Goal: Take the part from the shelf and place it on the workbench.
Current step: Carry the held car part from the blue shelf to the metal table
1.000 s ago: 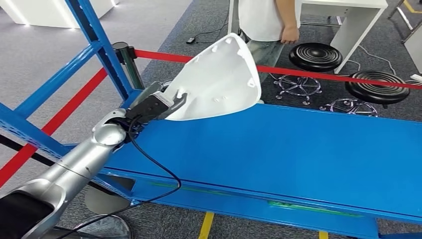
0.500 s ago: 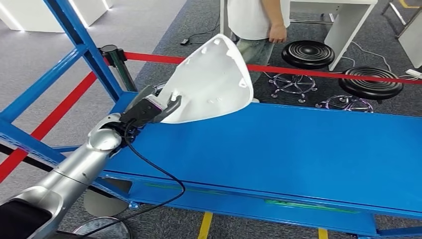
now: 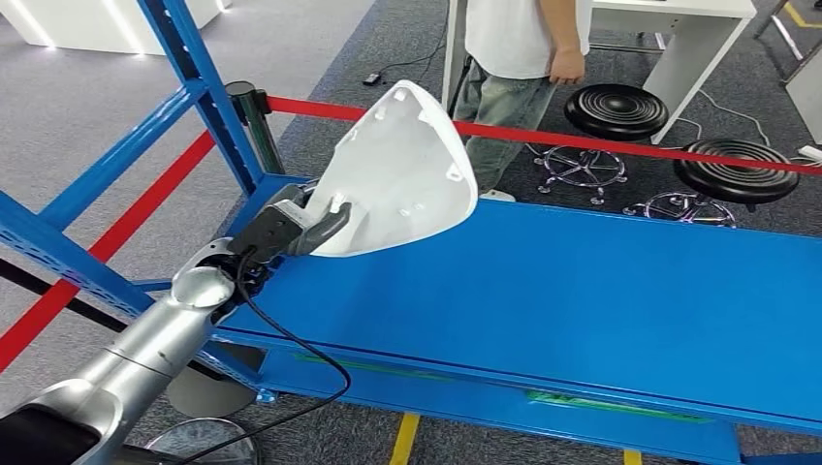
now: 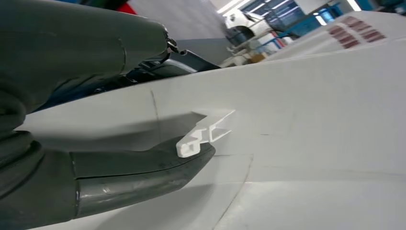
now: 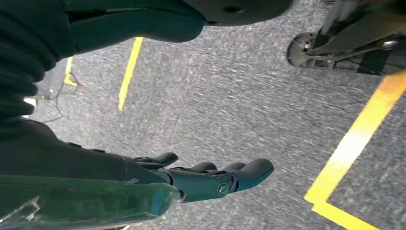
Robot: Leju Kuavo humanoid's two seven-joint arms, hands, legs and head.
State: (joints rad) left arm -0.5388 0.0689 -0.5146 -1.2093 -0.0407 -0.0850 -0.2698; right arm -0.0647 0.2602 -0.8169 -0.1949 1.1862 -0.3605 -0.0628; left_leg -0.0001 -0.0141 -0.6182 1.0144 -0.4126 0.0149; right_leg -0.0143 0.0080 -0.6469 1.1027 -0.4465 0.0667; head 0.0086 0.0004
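Since a second ago the white part (image 3: pixel 402 174) has tipped more upright and slid a little toward the left end of the blue worktop (image 3: pixel 582 300): its pointed top now stands slightly lower against the red barrier tape (image 3: pixel 620 143), and its lower edge sits nearer the worktop's left corner. The silver left arm has drawn back with it, so the left robot hand (image 3: pixel 291 228) lies closer to the blue shelf upright (image 3: pixel 208 92) than it did. The whole scene has also shifted slightly between the pictures, so part of this is the camera's own movement. The person (image 3: pixel 519 44) beyond the tape stands in much the same spot near the two black stools (image 3: pixel 616 108). The left robot hand grips the part at its lower left edge: in the left wrist view the thick grey thumb (image 4: pixel 143 175) presses on the part's inner white face just under a small moulded clip (image 4: pixel 203 136), with darker fingers (image 4: pixel 184 57) wrapping the far side of the rim. The part is held just above the worktop's left end, its hollow side facing the robot. The right robot hand (image 5: pixel 210 179) hangs over grey carpet with yellow floor lines (image 5: pixel 356 143), fingers stretched out nearly straight and holding nothing.
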